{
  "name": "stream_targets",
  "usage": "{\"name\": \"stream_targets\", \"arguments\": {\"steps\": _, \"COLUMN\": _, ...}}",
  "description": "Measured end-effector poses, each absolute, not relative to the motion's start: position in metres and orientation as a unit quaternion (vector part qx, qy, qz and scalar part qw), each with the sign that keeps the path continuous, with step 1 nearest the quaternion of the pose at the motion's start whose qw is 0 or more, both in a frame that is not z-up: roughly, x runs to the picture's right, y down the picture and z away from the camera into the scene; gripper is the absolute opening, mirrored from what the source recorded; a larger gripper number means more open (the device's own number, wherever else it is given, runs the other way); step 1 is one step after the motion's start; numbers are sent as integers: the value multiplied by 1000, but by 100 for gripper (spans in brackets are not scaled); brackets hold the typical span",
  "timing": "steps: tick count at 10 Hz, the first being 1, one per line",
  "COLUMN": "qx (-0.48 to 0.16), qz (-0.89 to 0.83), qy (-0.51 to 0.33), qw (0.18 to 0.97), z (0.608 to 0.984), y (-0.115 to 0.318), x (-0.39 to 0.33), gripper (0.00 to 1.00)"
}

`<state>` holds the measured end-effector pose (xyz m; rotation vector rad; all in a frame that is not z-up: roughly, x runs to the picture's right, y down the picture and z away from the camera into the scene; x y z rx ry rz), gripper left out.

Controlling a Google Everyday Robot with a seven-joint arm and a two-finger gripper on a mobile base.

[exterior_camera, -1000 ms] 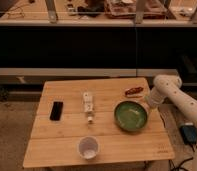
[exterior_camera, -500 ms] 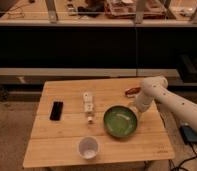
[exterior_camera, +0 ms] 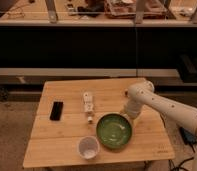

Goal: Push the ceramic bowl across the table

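Observation:
The green ceramic bowl [exterior_camera: 115,131] sits upright on the light wooden table [exterior_camera: 67,90], right of centre and towards the front edge. My gripper [exterior_camera: 128,115] hangs down from the white arm and meets the bowl's back right rim. The arm [exterior_camera: 162,104] reaches in from the right, bends above the table's back right part and hides the gripper's tip.
A small white cup [exterior_camera: 88,147] stands at the front, just left of the bowl. A white bottle-like object [exterior_camera: 88,105] lies near the table's middle. A flat black object [exterior_camera: 56,110] lies at the left. Dark shelving runs behind the table.
The bowl has slid left and towards the front edge, ending close to the white cup. My arm has swung left with it.

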<state>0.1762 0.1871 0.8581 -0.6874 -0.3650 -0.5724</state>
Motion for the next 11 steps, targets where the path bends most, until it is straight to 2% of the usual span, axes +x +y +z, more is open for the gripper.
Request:
{"name": "stream_targets", "arguments": {"steps": 5, "qx": -321, "qz": -288, "qy": -176, "qw": 885, "z": 839, "y": 199, "x": 154, "gripper": 62}}
{"name": "stream_targets", "arguments": {"steps": 11, "qx": -324, "qz": -312, "qy": -187, "qw": 873, "z": 833, "y": 219, "x": 131, "gripper": 62}}
